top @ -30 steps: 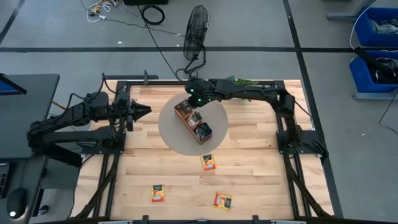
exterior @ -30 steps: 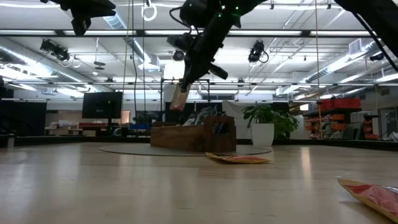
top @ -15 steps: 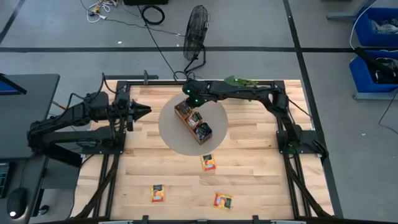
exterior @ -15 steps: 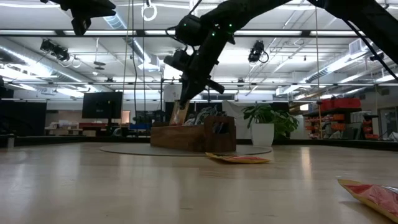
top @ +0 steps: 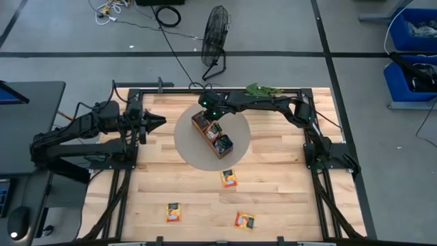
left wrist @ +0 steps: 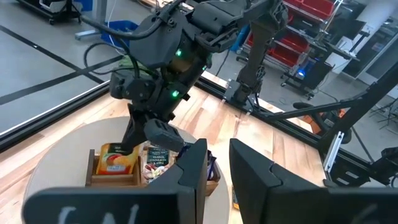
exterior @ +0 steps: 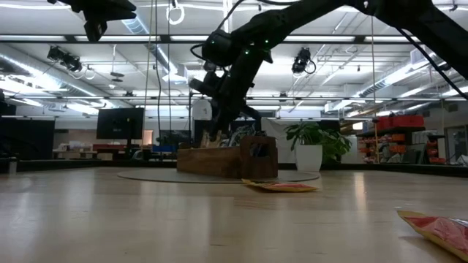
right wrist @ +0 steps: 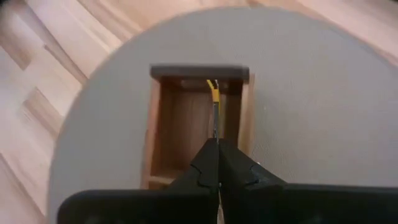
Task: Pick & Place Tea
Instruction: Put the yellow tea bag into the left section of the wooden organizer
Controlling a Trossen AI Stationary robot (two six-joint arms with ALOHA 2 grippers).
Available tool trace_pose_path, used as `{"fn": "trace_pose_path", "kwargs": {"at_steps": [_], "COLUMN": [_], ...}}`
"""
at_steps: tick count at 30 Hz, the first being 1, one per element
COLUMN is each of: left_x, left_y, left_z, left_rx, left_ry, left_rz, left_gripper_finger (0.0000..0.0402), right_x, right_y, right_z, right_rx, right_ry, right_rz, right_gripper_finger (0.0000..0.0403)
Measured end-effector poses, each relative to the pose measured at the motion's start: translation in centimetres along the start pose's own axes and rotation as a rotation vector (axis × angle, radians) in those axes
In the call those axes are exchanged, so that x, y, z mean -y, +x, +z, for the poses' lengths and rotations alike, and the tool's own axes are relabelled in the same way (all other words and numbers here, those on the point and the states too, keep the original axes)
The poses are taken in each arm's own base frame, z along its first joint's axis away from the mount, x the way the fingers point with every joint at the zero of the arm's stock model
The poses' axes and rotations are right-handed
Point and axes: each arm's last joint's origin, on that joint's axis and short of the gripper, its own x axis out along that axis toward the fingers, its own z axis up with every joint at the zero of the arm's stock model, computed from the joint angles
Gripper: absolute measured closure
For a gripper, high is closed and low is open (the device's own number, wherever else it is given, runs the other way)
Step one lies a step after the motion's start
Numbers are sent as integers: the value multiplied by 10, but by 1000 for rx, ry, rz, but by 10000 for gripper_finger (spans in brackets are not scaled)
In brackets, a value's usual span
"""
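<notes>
My right gripper [right wrist: 213, 144] is over the far-left end compartment of the brown wooden tray [top: 213, 134], shut on an orange-yellow tea sachet [left wrist: 115, 160]. The right wrist view shows that sachet edge-on. The tray's other compartments hold pale sachets [left wrist: 155, 163] and dark ones [top: 223, 143]. Three orange sachets lie flat on the table nearer the front [top: 229, 178], [top: 174, 212], [top: 244, 221]. My left gripper [top: 156, 123] waits open above the table's left side, pointing at the tray. My right gripper pinches the sachet by its upper edge [right wrist: 214, 127] between the two fingers, coming from above and pointing down. The sachet hangs upright below the fingers, its lower part inside the tray's end compartment [right wrist: 186, 124]. Whether it rests on the compartment floor cannot be told.
The tray sits on a round grey mat [top: 188, 152]. A small green plant [top: 263, 89] stands at the table's far edge behind the right arm, and a fan [top: 217, 27] stands on the floor beyond. Bare wood lies between the mat and the loose sachets.
My right gripper has moved down and slightly toward the table's far-left, onto the tray's end compartment. The sachet, which hung clear above the tray a second ago, is now lowered into that compartment. The fingers have stayed shut on it.
</notes>
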Motion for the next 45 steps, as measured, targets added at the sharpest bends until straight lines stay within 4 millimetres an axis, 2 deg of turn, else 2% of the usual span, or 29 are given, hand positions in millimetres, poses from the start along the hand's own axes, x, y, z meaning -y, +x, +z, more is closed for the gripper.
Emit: {"fn": "trace_pose_path", "kwargs": {"at_steps": [13, 19, 26, 29, 34, 38, 45], "left_x": [0, 0, 0, 0, 0, 0, 0], "left_y": [0, 0, 0, 0, 0, 0, 0], "left_z": [0, 0, 0, 0, 0, 0, 0], "left_rx": [0, 0, -1, -1, -2, -2, -2], "left_ry": [0, 0, 1, 1, 2, 2, 3], "left_rz": [0, 0, 0, 1, 1, 1, 1], "left_gripper_finger": [330, 330, 330, 330, 330, 330, 330], "right_x": [3, 3, 4, 3, -1, -8, -34], "right_y": [11, 11, 8, -1, -29, -53, -86], "right_z": [0, 0, -1, 2, 9, 12, -9], "right_rx": [-11, -17, -26, -5, 37, 18, -72], "right_ry": [16, 20, 1, -28, -62, -124, -298], "right_rz": [6, 16, 2, 11, 61, 211, 373], "right_gripper_finger": [390, 356, 298, 277, 259, 258, 268]}}
